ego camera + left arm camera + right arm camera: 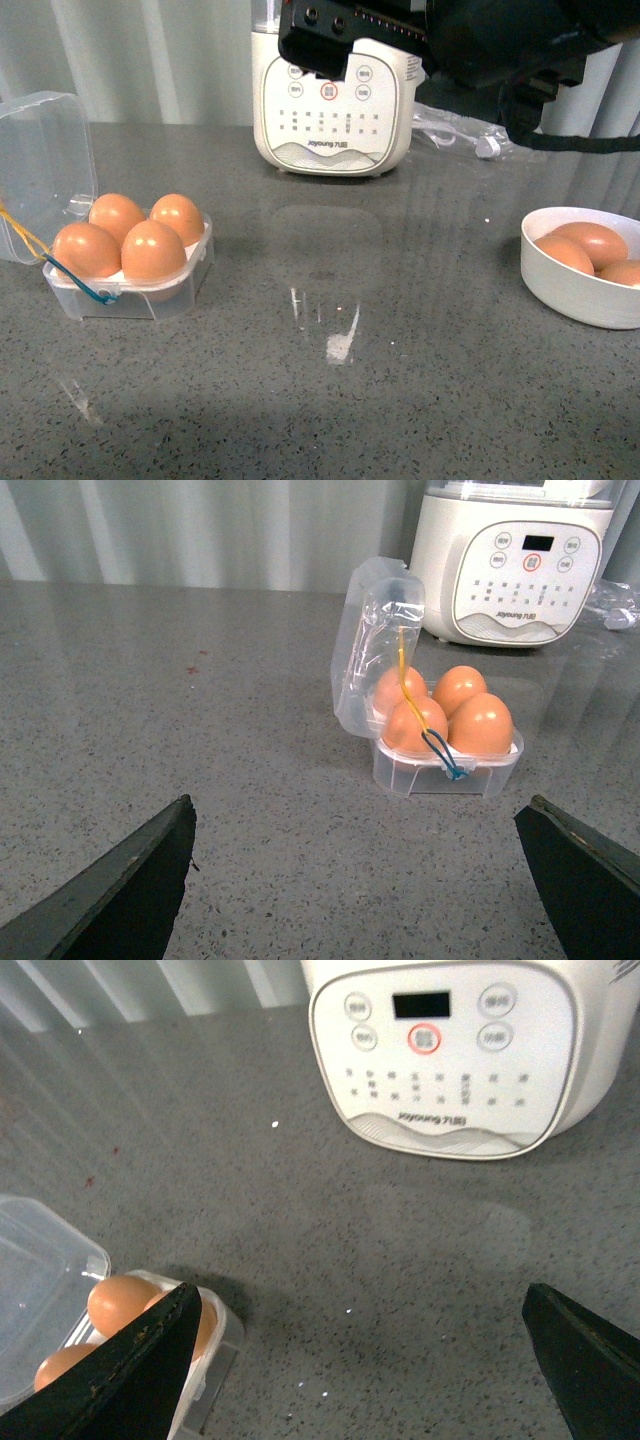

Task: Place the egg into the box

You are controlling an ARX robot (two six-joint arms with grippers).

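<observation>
The box (130,300) stands open at the left of the counter, its clear lid (45,160) raised, yellow and teal bands at its front corner. Every cup holds an orange-brown egg (153,250). In the left wrist view my left gripper (360,880) is open and empty, low over the counter, short of the box (440,775) and its eggs (482,725). In the right wrist view my right gripper (360,1360) is open and empty above bare counter, one finger (130,1370) overlapping the box (222,1345) and an egg (120,1303).
A round white bowl (570,285) with more brown eggs (590,243) stands at the right. A white Joyoung appliance (335,120) stands at the back centre. A black arm part (480,40) hangs at the top of the front view. Crumpled clear plastic (450,130) lies beside the appliance.
</observation>
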